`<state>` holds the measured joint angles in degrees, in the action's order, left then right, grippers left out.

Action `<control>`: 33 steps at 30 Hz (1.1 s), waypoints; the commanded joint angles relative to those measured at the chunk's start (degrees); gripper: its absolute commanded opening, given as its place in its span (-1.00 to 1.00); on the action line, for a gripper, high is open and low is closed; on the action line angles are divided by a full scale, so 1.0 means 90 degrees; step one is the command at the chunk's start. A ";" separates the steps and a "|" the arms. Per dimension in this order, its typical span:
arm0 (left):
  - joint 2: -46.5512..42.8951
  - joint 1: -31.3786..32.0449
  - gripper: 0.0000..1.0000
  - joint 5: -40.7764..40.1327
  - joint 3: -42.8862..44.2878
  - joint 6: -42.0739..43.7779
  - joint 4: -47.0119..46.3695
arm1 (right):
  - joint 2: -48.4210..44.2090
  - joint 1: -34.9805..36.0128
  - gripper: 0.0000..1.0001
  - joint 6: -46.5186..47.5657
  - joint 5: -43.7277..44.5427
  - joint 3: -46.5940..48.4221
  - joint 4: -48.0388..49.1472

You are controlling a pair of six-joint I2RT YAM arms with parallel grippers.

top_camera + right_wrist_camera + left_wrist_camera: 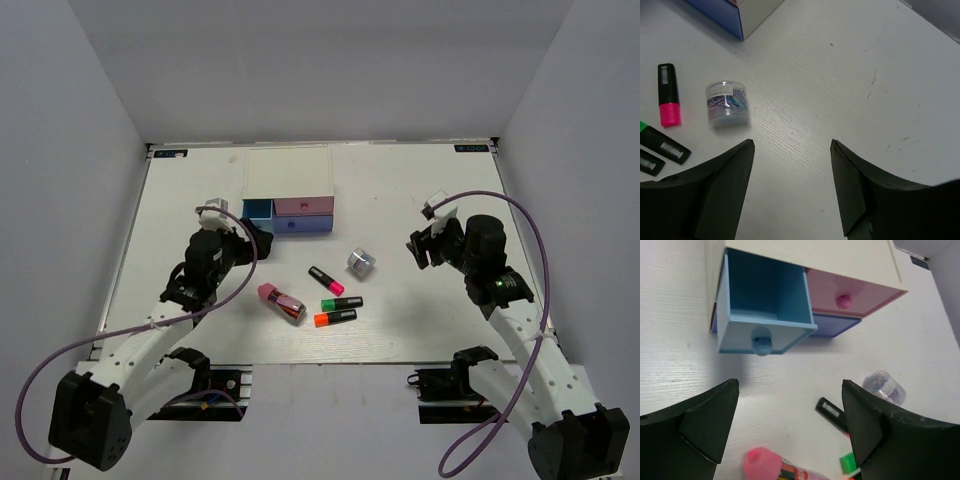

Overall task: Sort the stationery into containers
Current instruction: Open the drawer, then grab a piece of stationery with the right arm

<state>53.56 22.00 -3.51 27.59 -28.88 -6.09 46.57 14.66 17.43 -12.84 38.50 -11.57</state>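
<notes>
The white-topped drawer unit stands at the back centre. Its light blue drawer is pulled open and looks empty. The pink drawer and the periwinkle drawer are shut. My left gripper is open and empty just in front of the blue drawer. On the table lie the pink-capped clear tube of pens, the pink-ended marker, the green-ended marker, the orange-ended marker and the round clear jar of small coloured clips. My right gripper is open and empty, to the right of the jar.
Grey walls close in the white table on three sides. Cables loop from both arms near the front corners.
</notes>
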 commanded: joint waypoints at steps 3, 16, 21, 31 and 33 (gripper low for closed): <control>-0.0560 0.0036 0.97 0.0681 0.0632 -0.0365 0.1162 | 0.0109 0.0022 0.75 0.0416 -0.1216 0.0301 -0.0412; -0.1731 -0.0022 1.00 0.0819 0.1222 0.0416 0.1956 | 0.0187 0.0022 0.68 0.2534 -0.3571 0.0284 -0.1106; -0.1928 -0.0081 0.46 0.1209 0.1231 0.0407 0.2014 | 0.0265 0.0022 0.46 0.4643 -0.4110 0.0009 -0.1419; -0.2103 -0.0081 0.99 0.2021 0.1231 0.0543 0.2023 | 0.1661 0.0120 0.66 0.7164 -0.4199 0.0750 -0.2122; -0.2171 -0.0081 0.99 0.1963 0.1231 0.0543 0.2083 | 0.2156 0.0178 0.73 0.7194 -0.4169 0.1023 -0.2045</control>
<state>35.40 21.50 12.36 38.81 -24.45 12.19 61.98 15.55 76.42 -49.45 42.44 -29.80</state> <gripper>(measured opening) 0.995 0.857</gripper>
